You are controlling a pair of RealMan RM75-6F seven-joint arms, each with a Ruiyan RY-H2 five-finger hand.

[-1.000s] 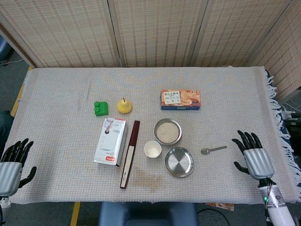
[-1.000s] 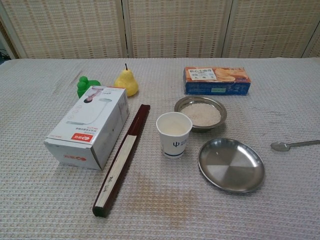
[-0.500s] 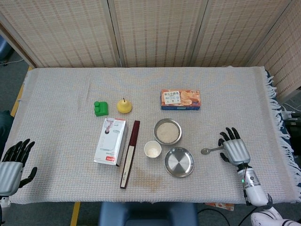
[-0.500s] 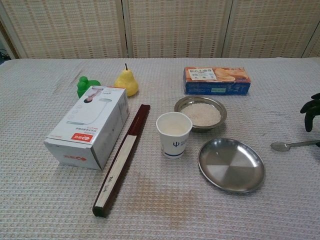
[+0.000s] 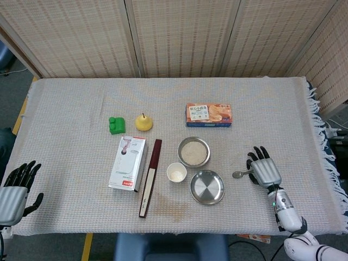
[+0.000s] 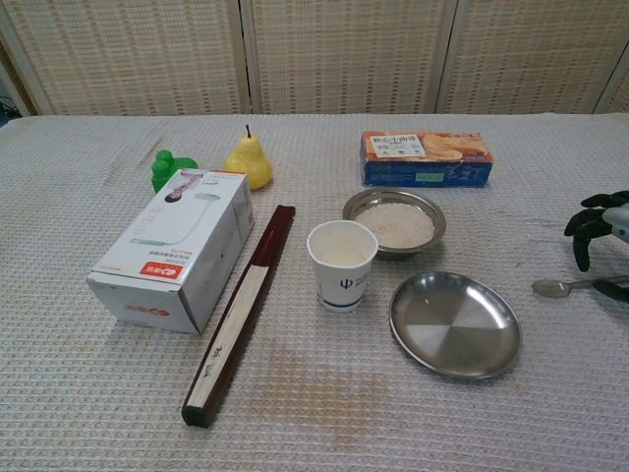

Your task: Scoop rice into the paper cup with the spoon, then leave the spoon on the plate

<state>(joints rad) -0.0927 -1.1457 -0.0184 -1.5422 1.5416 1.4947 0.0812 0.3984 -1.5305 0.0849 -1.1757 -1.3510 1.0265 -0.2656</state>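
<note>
Just right of the plate lies the spoon, flat on the cloth, bowl toward the plate. Over its handle hovers the right hand, fingers spread and grasping nothing, likely poised to pick it up. Left of the plate stands the paper cup, the rice bowl behind. Far left, the left hand idles, fingers released.

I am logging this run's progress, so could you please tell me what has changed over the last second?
The right hand has moved in from the table's right edge toward the spoon and now sits over its handle, fingers spread above it; a grip is not evident. The spoon has not shifted. The left hand, paper cup, rice bowl and plate stayed as they were.
</note>
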